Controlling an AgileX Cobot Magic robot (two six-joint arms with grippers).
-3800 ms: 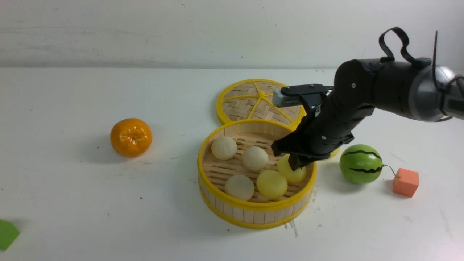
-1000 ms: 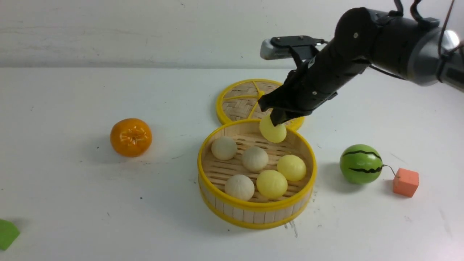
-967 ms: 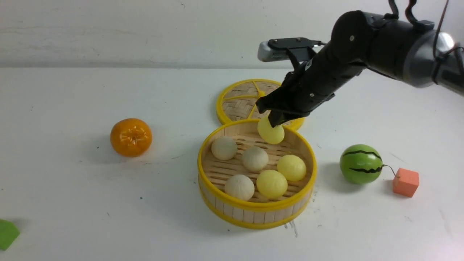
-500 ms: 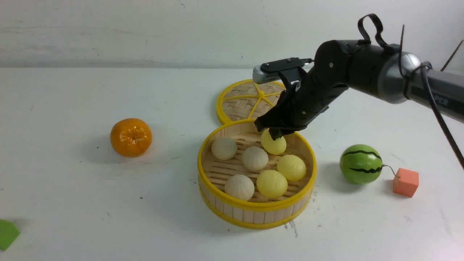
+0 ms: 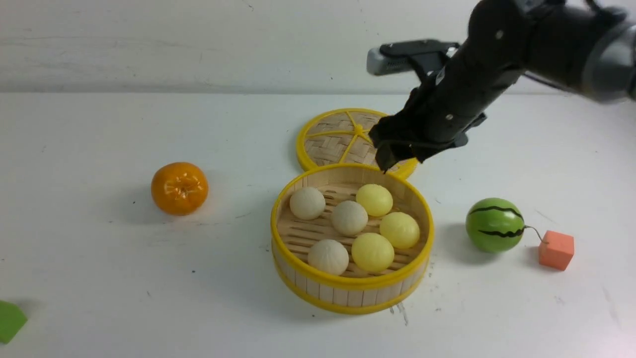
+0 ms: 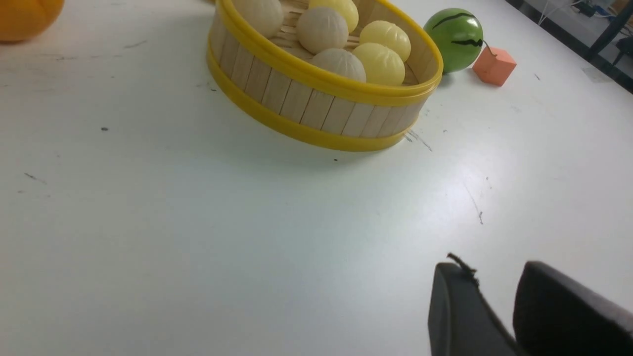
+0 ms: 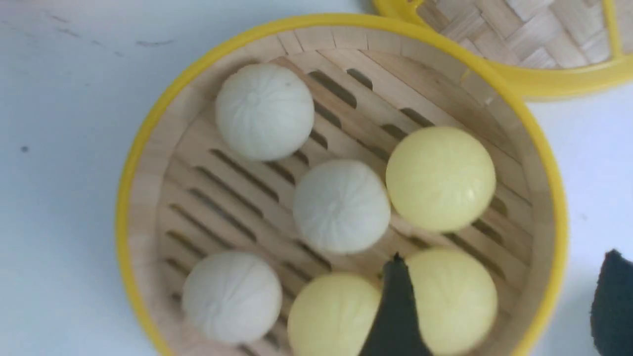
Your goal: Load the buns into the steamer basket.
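Observation:
The steamer basket stands mid-table with three off-white buns and three pale yellow buns on its slat floor. One yellow bun lies free near the back wall. My right gripper hangs open and empty above the basket's back rim. In the right wrist view its fingers are spread wide over the basket, well clear of that bun. My left gripper hovers low over bare table, short of the basket, with a narrow gap between its fingers and nothing in it.
The woven lid lies flat just behind the basket. An orange sits to the left. A green striped watermelon ball and an orange cube sit to the right. A green piece shows at the near left edge.
My right gripper lowered the yellow bun into the back of the basket, opened and let it go, then rose up and to the right. The bun now rests on the slats.

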